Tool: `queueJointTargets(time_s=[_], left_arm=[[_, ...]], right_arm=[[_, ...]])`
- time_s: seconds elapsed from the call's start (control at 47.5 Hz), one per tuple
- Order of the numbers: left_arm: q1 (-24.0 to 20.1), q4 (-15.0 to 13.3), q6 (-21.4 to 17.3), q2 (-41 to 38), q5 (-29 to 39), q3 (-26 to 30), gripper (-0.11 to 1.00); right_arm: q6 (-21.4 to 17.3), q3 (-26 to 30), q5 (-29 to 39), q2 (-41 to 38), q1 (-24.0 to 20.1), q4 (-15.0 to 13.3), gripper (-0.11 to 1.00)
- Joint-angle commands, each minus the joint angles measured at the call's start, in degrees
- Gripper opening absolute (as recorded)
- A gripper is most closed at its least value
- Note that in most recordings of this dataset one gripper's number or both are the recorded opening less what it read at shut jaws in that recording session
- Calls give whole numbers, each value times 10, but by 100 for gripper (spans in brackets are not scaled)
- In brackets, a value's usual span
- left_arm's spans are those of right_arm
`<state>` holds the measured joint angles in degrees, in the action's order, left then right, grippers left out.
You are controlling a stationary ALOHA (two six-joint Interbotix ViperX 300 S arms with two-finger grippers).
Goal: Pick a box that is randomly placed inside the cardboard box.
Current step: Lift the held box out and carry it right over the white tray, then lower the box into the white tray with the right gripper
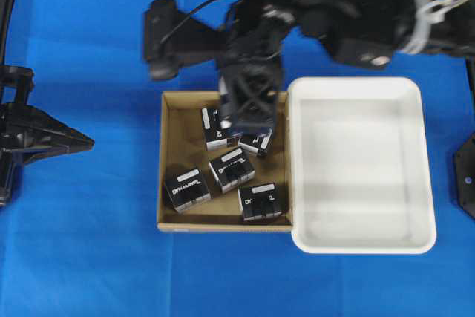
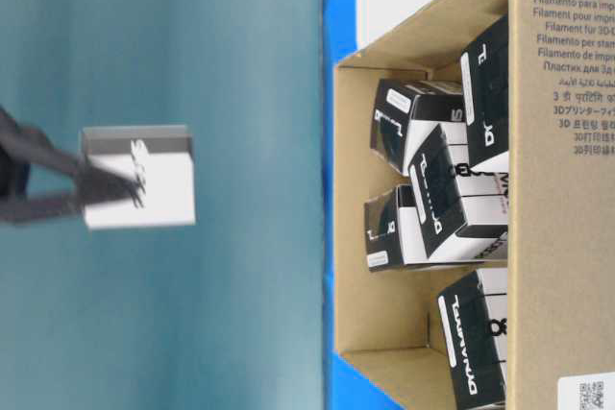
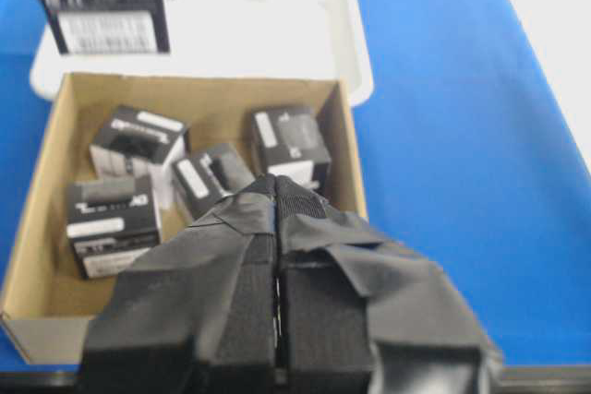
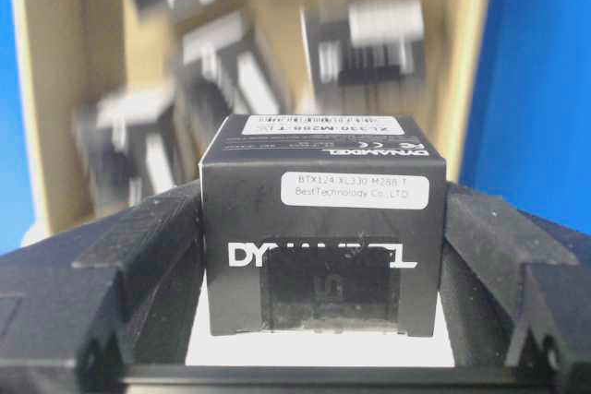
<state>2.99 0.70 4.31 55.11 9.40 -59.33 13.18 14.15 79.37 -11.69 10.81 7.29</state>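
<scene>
Box (image 4: 323,228) fills right wrist view, clamped between right pincer (image 4: 323,265) jaws, lifted above cardboard box (image 1: 172,161). Likely light, rigid, smooth card; flat side-face grip suits. Left pincer (image 3: 277,256) together, parked apart.

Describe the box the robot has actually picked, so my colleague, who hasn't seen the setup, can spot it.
Find the brown cardboard box on the blue cloth, beside the white tray. The right gripper hangs above it, jaws clamped on one black box. Unlike its look-alikes lying in the carton, this one is lifted clear.
</scene>
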Motion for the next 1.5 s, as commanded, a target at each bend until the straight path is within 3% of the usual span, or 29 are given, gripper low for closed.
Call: queueJointTargets(time_s=[0.0,0.295,0.611,0.821,1.074,1.474], left_arm=[[0,1,1,-4,-3,14,-6],[0,1,1,-4,-3,14,-6],[0,1,1,-4,-3,13,-6],[0,2,1,-4,-3,11,-6],[0,1,1,-4,-3,11,-6],[0,2,1,-5,-3,12,-6]], right_arm=[[-1,-34,2,34,11,1,71],[0,-164,-29,113,46,1,71],[16,-282,-121,171,79,-4,71],[69,-375,-207,176,81,-12,71],[122,-449,-308,168,84,-14,71],[128,-509,-405,127,86,-14,71]])
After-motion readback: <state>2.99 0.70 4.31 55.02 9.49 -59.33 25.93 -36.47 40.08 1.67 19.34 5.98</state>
